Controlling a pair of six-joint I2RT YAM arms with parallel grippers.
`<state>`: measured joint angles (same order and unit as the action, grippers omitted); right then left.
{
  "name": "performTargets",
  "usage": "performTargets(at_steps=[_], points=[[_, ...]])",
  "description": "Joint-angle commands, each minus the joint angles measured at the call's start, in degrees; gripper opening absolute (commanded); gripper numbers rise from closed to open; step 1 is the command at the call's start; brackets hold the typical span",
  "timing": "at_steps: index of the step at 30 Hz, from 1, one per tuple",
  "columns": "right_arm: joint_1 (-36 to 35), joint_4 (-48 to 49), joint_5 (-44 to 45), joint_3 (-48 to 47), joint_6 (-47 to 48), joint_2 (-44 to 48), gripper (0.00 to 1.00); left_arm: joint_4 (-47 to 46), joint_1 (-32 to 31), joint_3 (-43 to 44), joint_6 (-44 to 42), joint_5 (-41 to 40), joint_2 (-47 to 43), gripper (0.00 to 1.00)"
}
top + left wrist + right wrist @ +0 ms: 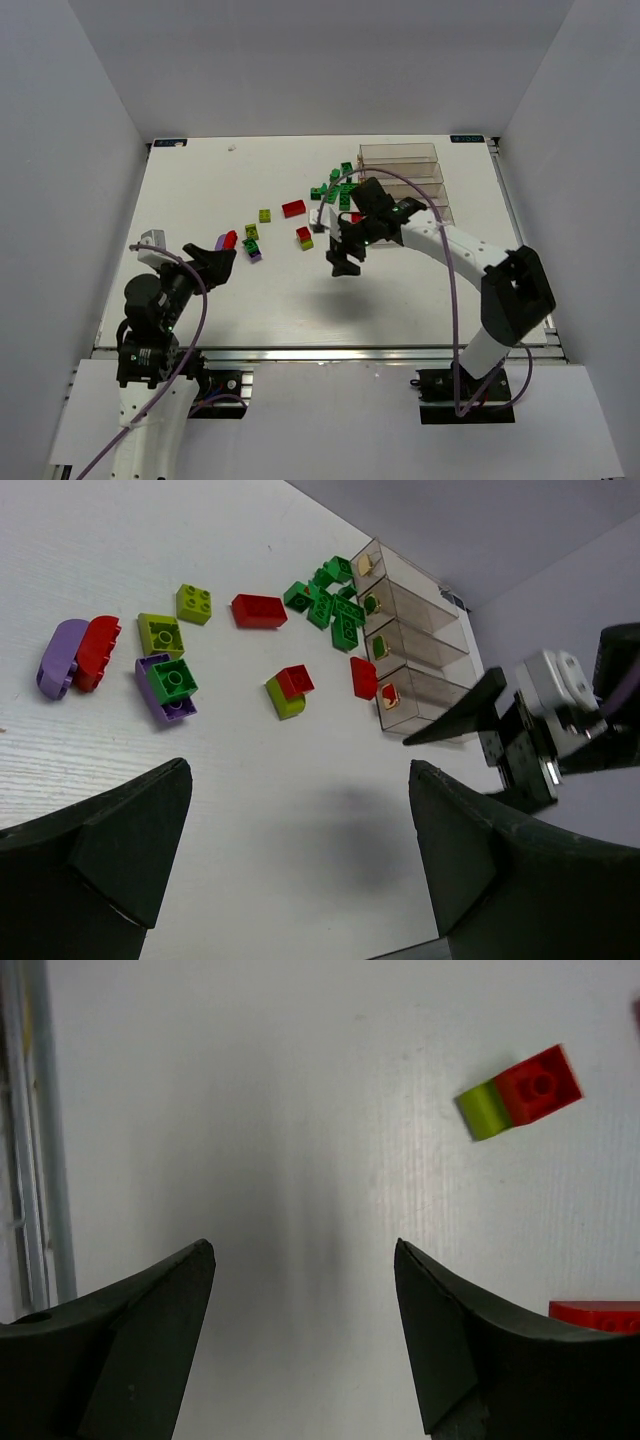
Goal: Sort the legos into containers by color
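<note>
- Toward two o'clock on the white surface [200, 190], seen from overhead, stand the containers [398, 152]: clear bins joined in one block. The right arm [460, 250] crosses their near end and hides part of it.
- From the left wrist, four bin ends show, each with a small coloured tag. Whether anything lies inside, I cannot tell.
- The legos [294, 208] lie loose on the surface, spread from the bins' nine-o'clock side toward the left arm [150, 300]. A green cluster [335, 190] sits just beside the bins, its bricks too crowded to count and partly under the right arm.
- The right end effector [345, 262] hangs over bare surface at four o'clock of a red and yellow-green pair [520, 1092], jaws apart with nothing between them. Its wrist view cuts the fingers off at the lower edge and crops another red brick [600, 1315] at four o'clock of the frame.
- The left end effector [215, 262] sits at eight o'clock of the surface, jaws wide apart and empty. A purple and red pair [80, 655] lies beyond it at eleven o'clock in its own view.
</note>
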<state>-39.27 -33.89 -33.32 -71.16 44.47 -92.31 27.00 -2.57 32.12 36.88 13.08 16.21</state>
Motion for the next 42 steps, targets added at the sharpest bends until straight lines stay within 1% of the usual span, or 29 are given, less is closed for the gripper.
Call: performTargets(at_steps=[1,2,4,5,6,7,9,11,12,16,18,19,22,23,25,26,28,29,31,32,33,34,35,37,38,39,40,42], points=[[-0.72,11.02,7.38,-8.02,-19.28,-6.97,0.77,0.07,0.11,1.89,-0.23,-1.57,1.02,0.98],[-1.25,12.08,10.70,-10.82,-27.07,-9.70,0.78,-0.72,0.11,1.81,-0.23,-0.35,0.93,0.98],[-3.87,13.23,24.19,-14.69,-40.10,-14.53,0.75,-1.43,0.11,1.72,0.12,0.19,0.84,0.98],[-5.54,8.97,30.36,-18.80,-44.77,-17.96,0.74,-1.34,0.19,1.55,0.81,0.02,0.76,0.98],[-5.65,6.84,32.94,-24.15,-49.08,-21.99,0.73,-1.60,0.11,1.28,1.26,0.10,0.23,0.98],[-5.65,8.39,33.06,-24.81,-51.91,-23.34,0.74,-2.04,0.11,0.67,2.13,-0.16,-0.38,0.98],[-5.65,8.22,33.06,-28.94,-53.60,-27.11,0.77,-1.34,0.11,0.75,2.58,-0.69,-1.17,0.98],[-5.73,9.36,37.95,-32.45,-53.35,-30.98,0.78,-1.25,0.11,0.31,3.28,-0.51,-2.14,0.98],[-5.73,9.54,38.67,-33.51,-53.08,-32.22,0.78,-0.99,0.11,0.31,3.37,-0.60,-2.41,0.98],[-5.73,10.42,39.65,-34.66,-51.68,-35.03,0.77,0.15,0.19,0.23,3.63,-1.91,-4.25,0.98],[-5.73,10.86,40.52,-35.54,-50.71,-36.62,0.74,0.41,0.11,-0.04,4.16,-3.14,-6.09,0.98],[-5.73,11.04,40.53,-35.46,-50.71,-36.62,0.74,0.42,0.11,-0.04,4.16,-3.06,-6.10,0.98],[-5.73,11.39,39.92,-35.37,-50.36,-36.53,0.68,0.86,0.11,0.05,4.42,-2.97,-6.19,0.98],[-5.73,11.48,39.56,-35.37,-50.18,-36.45,0.63,0.77,0.11,-0.12,4.60,-2.80,-6.19,0.98],[-5.65,11.65,38.95,-35.37,-49.74,-36.36,0.58,0.33,0.11,-0.48,5.12,-2.45,-6.10,0.98],[-5.73,11.83,38.08,-35.37,-49.48,-36.45,0.50,-0.28,0.11,-0.57,5.22,-2.19,-6.01,0.98],[-5.73,12.00,37.11,-35.54,-48.78,-36.45,0.40,-0.72,0.11,-0.83,5.74,-1.92,-5.75,0.98],[-5.65,12.18,36.67,-35.54,-48.51,-36.27,0.30,-1.25,0.11,-0.92,5.74,-1.66,-5.57,0.98],[-5.56,12.09,35.18,-35.72,-47.55,-35.22,0.19,-1.95,0.11,-1.09,6.36,-0.52,-5.05,0.98],[-5.47,12.09,34.12,-35.55,-47.20,-34.61,0.11,-3.26,0.11,-1.27,6.79,-0.08,-4.87,0.98],[-4.95,12.09,32.55,-34.93,-47.02,-33.91,0.07,-4.23,0.11,-1.62,8.02,1.23,-4.70,0.98],[-4.60,12.18,29.14,-34.49,-46.84,-33.03,0.02,-5.63,0.11,-2.93,8.99,2.20,-4.52,0.98],[-4.16,12.27,27.45,-34.05,-46.75,-31.11,0.00,-8.78,0.11,-3.64,9.95,3.17,-4.43,0.98],[-2.66,12.88,22.45,-32.56,-46.75,-28.99,0.00,-12.31,0.20,-5.39,13.38,5.98,-4.25,0.98],[-2.14,13.06,20.86,-31.86,-46.75,-26.89,0.00,-15.98,0.20,-7.14,14.43,6.77,-3.99,0.98],[-0.91,13.58,18.93,-30.63,-46.58,-25.82,0.00,-17.76,0.11,-7.94,16.62,8.52,-3.82,0.98],[-0.12,13.76,14.38,-29.93,-46.40,-23.55,0.00,-21.52,0.11,-9.51,17.69,9.41,-3.12,0.98],[2.25,13.94,9.27,-28.61,-46.05,-21.60,0.00,-25.75,0.11,-11.11,21.10,11.52,-1.80,0.98]])
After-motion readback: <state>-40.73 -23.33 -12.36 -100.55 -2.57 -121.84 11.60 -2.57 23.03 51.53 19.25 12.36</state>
